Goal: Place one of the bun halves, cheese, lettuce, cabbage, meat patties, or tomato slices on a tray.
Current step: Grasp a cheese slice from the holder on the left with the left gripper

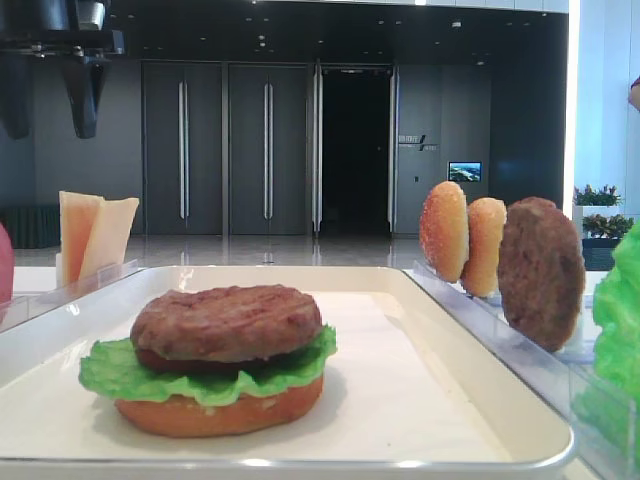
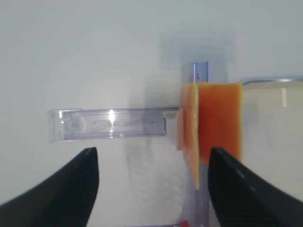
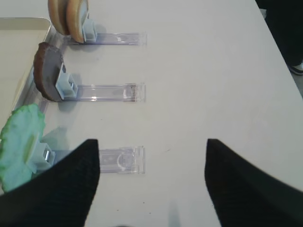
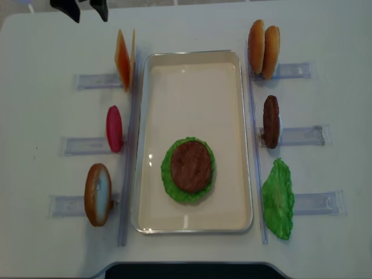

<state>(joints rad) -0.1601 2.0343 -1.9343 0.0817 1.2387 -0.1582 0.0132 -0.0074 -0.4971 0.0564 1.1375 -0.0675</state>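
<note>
The left pincer [image 2: 151,189] hangs above the far left of the desk [image 4: 46,35], its two dark fingers [image 2: 61,189] spread wide with nothing between them. Its wrist view looks straight down on the cheese [image 2: 210,125], two orange slices standing on edge at the end of a clear plastic rack [image 2: 111,124]; the slices sit between the fingers' line of sight but below them, not touched. In the overhead view this pincer shows only as dark tips at the top left edge [image 4: 81,9], beyond the cheese [image 4: 124,59].

The right pincer [image 3: 151,189] is also spread and empty, held over bare desk to the right of the racks. Its wrist view takes in the upright bun halves [image 3: 70,18], a meat patty [image 3: 47,71] and a lettuce leaf [image 3: 20,144], each propped at the tray-side end of its own rack.

The tray [image 4: 192,70] lies in the middle of the desk. On it, toward the near end, sits a stack: a bun half [image 1: 220,412] at the bottom, lettuce [image 1: 120,370] over it, and a patty [image 1: 228,320] on top. A red slice [image 4: 114,128] and another bun half [image 4: 97,193] stand on racks to the tray's left.
</note>
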